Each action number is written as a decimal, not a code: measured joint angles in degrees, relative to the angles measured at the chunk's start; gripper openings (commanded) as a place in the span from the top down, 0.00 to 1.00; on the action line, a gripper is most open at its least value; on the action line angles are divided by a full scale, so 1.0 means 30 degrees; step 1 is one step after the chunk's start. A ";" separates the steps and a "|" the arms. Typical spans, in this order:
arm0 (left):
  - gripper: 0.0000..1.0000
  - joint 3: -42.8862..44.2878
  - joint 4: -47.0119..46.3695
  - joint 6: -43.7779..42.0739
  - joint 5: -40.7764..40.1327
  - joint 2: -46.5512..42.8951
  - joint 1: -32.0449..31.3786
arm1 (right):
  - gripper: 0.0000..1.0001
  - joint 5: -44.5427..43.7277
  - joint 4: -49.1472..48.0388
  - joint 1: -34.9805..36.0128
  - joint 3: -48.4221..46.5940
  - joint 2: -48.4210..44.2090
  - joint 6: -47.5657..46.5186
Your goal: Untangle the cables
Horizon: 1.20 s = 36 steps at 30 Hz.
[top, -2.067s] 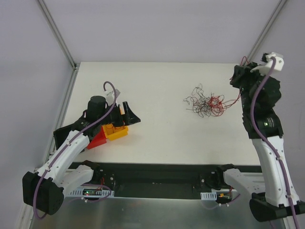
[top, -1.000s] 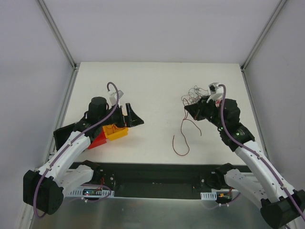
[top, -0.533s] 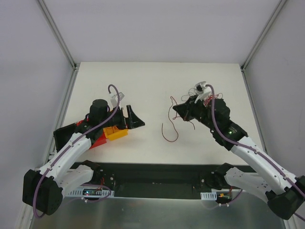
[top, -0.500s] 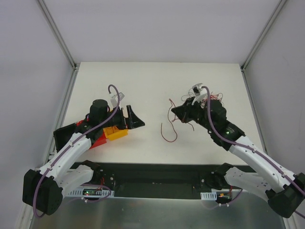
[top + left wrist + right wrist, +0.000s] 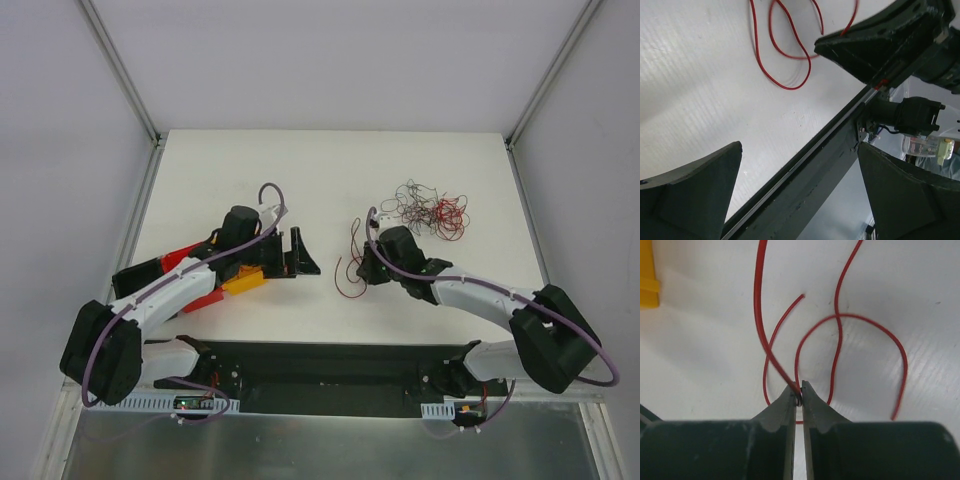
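Right gripper (image 5: 798, 390) pinches 1 red cable (image 5: 838, 316) at its very fingertips, low over the table (image 5: 250, 160), the cable's loops crossing just ahead. Left gripper (image 5: 799, 150) gapes wide nearby. The other cables (image 5: 428, 210) lie heaped behind. So shallow a hold could let the springy wire slip free.

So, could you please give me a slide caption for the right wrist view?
Right gripper pinching a red cable between its tips, the cable's loops lying on the white table.
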<state>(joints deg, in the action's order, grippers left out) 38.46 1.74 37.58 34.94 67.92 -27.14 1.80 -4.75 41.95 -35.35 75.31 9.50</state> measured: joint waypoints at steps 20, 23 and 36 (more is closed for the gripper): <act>0.23 0.6448 0.2688 -0.0707 -0.4677 0.7395 -0.4503 | 0.09 -0.1137 0.4510 -0.1960 0.0299 -0.6513 0.1290; 0.21 0.6929 0.3206 -0.0102 -0.5850 0.7825 -0.4954 | 0.10 -0.3045 0.6033 -0.2259 0.0299 -0.8510 0.0925; 0.03 0.6849 0.3293 0.2324 -0.6237 0.9471 -0.4932 | 0.32 -0.3016 0.6368 -0.5064 -0.3337 0.0117 0.0707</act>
<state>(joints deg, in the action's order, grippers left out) 59.00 11.62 44.56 16.23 96.33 -41.93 -7.25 14.35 26.76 -45.36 75.66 11.62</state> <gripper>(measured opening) 0.894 0.744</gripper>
